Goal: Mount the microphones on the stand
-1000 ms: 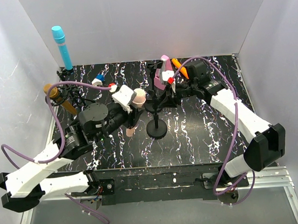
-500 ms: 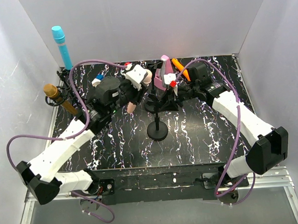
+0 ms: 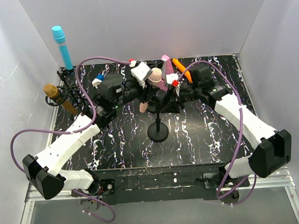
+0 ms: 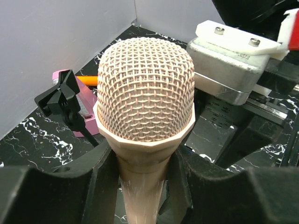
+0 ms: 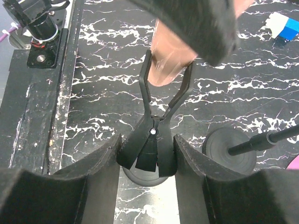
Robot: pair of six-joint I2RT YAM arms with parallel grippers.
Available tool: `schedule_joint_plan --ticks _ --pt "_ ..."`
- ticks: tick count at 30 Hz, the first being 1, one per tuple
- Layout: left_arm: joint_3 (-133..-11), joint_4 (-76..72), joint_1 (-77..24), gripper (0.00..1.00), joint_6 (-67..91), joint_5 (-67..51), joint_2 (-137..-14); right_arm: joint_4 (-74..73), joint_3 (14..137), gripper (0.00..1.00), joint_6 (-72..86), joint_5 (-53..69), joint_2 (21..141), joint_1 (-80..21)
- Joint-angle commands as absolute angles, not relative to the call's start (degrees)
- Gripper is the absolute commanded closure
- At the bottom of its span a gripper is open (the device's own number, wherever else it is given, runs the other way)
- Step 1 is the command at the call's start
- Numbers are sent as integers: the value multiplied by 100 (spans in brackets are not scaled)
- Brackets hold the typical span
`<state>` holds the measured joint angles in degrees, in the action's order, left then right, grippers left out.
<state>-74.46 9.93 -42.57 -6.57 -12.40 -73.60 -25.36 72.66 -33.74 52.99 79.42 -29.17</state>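
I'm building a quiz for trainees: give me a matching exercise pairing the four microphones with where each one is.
1 cyan-blue microphone
2 gold microphone
3 orange microphone
4 pink-beige microphone

A held in the left gripper
B at the back, beside the pink metronome
C upright, far left corner
D tilted, at the left edge

Pairs: 1-C, 2-D, 3-B, 4-A.

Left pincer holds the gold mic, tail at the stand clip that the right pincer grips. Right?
No: the left pincer holds the pink-beige mic, not the gold one, as the left wrist view shows. The gold mic stands off to the left. Rest is right.
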Motion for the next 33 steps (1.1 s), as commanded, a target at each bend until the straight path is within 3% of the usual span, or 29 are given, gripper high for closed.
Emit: schedule_joint_plan --ticks 1,7,12,13,17,19,25,26,29,33 --pt "-7304 659 -4254 100 -440 -1503 -7023 -2057 7154 51 -2997 5572 7664 -2962" --pt "-7225 589 -4245 100 -343 -1669 -7154 -1872 7049 43 -2813 5686 7664 -2971" --pt "-7181 545 -4245 100 -238 -1845 -7260 -1810 7031 46 -2751 5757 7699 -2962" --pt "-7163 536 -4254 100 -220 -1889 -7268 -1811 7023 49 -2751 5783 7699 -2962" --pt "-7084 457 -4245 100 -150 -2030 -7251 -1837 7014 88 -2751 5853 7708 -2962" --pt "-7058 448 -4254 100 -123 -2083 -7242 -1837 7014 99 -2751 5836 7708 -2962" --pt "-6865 343 -4245 100 -53 -2136 -7058 -1705 6917 99 -2593 5739 7664 -2962" --pt "-6821 343 -4254 100 -53 -2101 -7014 -1670 6891 93 -2541 5704 7647 -2953" --pt "-6768 386 -4245 100 -123 -1934 -6873 -1565 6785 62 -2461 5643 7568 -2953" --pt "-6750 413 -4245 100 -281 -1627 -6662 -1512 6733 40 -2452 5651 7532 -2944"
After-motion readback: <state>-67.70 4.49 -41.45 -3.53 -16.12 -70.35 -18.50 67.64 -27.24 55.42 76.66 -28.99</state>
